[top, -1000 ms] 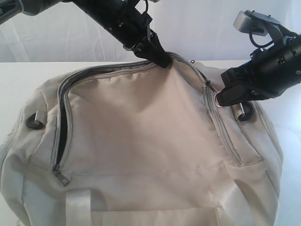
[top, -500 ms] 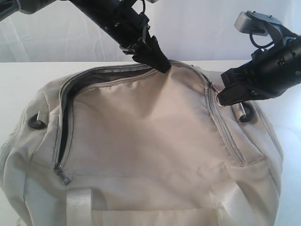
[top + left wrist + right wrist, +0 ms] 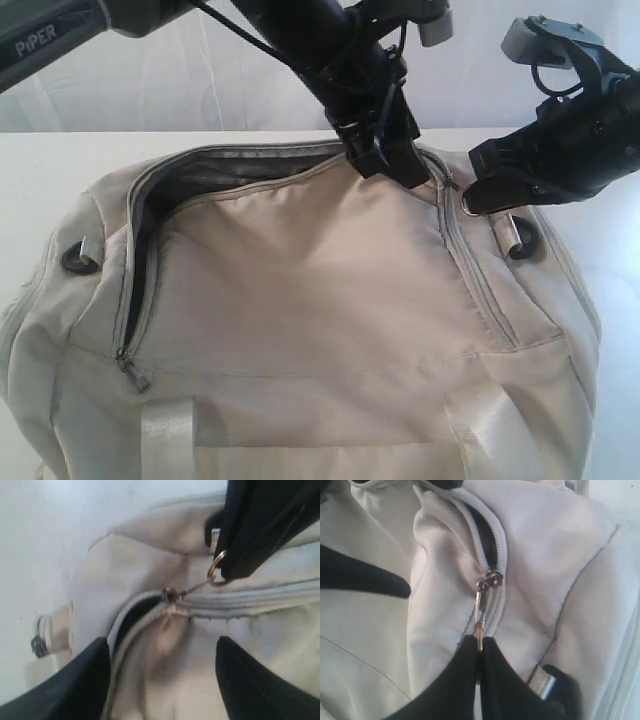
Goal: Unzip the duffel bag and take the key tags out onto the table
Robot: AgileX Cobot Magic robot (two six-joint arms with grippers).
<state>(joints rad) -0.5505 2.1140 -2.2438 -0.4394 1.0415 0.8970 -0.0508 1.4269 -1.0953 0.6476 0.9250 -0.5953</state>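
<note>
Ring pull (image 3: 478, 611) clamped in your right end effector (image 3: 479, 647); closed zipper (image 3: 480, 290) runs from it toward the handles (image 3: 490, 430) of the duffel bag (image 3: 320, 290); left end effector (image 3: 161, 652) spread, empty.

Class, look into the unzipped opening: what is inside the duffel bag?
Only dark grey lining shows inside the duffel bag. No key tags are visible; the bag's own cream fabric hides the rest of the interior.
</note>
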